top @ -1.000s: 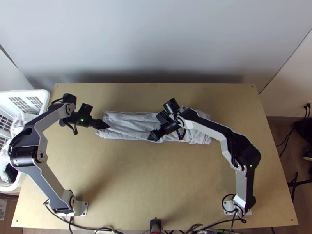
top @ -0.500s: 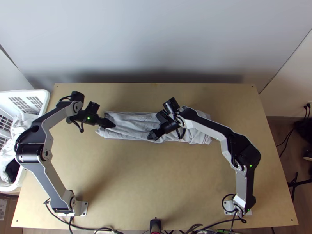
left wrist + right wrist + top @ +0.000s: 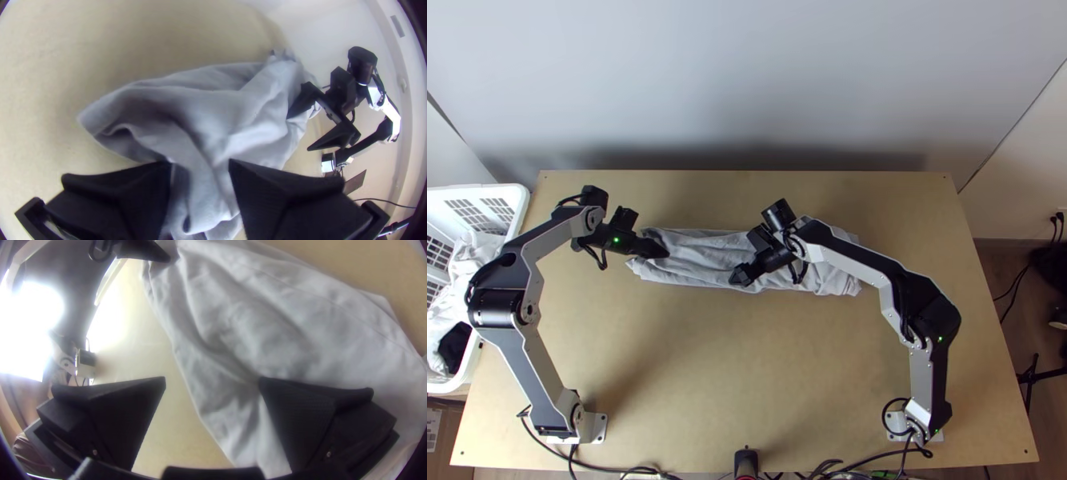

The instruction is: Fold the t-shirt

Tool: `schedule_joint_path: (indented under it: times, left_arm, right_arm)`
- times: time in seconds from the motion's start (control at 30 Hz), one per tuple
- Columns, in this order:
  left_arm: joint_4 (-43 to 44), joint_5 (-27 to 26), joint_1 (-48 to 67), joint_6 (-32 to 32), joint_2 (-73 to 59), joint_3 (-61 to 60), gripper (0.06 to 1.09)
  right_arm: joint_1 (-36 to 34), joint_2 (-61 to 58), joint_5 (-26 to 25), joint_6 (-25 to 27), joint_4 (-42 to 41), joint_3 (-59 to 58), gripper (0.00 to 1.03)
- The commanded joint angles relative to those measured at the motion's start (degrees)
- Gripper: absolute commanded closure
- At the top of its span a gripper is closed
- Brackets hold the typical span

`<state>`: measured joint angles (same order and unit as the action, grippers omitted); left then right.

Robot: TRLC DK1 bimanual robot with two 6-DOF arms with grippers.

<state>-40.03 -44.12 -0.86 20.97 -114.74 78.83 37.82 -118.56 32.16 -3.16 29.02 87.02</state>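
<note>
The pale grey t-shirt [image 3: 703, 250] lies as a long, wrinkled strip across the table. My left gripper [image 3: 661, 250] is at its left end; in the left wrist view this gripper [image 3: 200, 162] is shut on bunched cloth, with folds of the t-shirt [image 3: 262, 115] running in between its fingers. Over the strip's near edge, around its middle, is my right gripper [image 3: 741, 278]. In the right wrist view the right gripper [image 3: 212, 380] stands open, one finger over the t-shirt [image 3: 249, 329] and the other over bare wood beside it.
A white basket [image 3: 487, 192] with cloth in it stands at the table's left side. The right forearm [image 3: 859, 268] passes above the strip's right part. Bare wood [image 3: 723, 360] lies on the near side of the strip, and cables run along the table's near edge.
My left gripper has moved right onto the strip's left end and closed on cloth there; that end has shifted and bunched slightly. The right arm has stayed almost still.
</note>
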Motion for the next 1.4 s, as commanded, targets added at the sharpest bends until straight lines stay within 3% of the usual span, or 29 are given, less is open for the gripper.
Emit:
schedule_joint_path:
  times: [0.0, 0.57, 0.9, 1.37]
  left_arm:
    - [2.06, -0.79, -0.46, -2.78, 0.04, 0.10, 1.05]
    - [3.38, -0.44, 0.25, -3.22, 7.42, -2.54, 1.05]
    - [3.03, -0.35, 6.84, -7.79, 14.45, 0.10, 1.05]
    - [0.22, 0.00, 14.84, -8.23, 13.84, 7.13, 1.05]
  right_arm:
    - [-0.03, -0.70, 0.01, -0.01, -0.01, 0.96, 0.05]
    - [-0.21, -1.94, -0.17, -0.01, -0.45, 0.78, 0.05]
    - [-1.26, -0.79, -0.08, -0.18, -0.45, 0.96, 0.05]
    - [-8.03, 8.52, -0.17, -0.88, -1.07, -3.26, 0.05]
